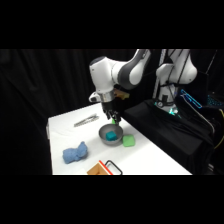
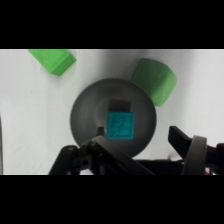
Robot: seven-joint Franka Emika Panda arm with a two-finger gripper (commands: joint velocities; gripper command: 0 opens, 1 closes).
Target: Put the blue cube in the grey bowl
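Blue cube (image 2: 120, 125) lies inside grey bowl (image 2: 113, 120), jaws released and well above; the fingers hang clear of the rim.

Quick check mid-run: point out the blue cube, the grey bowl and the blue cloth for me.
blue cube (image 2: 120, 125): wrist view, middle of its top face, inside the bowl.
grey bowl (image 2: 83, 116): wrist view, bare inner wall beside the cube.
blue cloth (image 1: 75, 153): side view, middle of the crumpled bundle.
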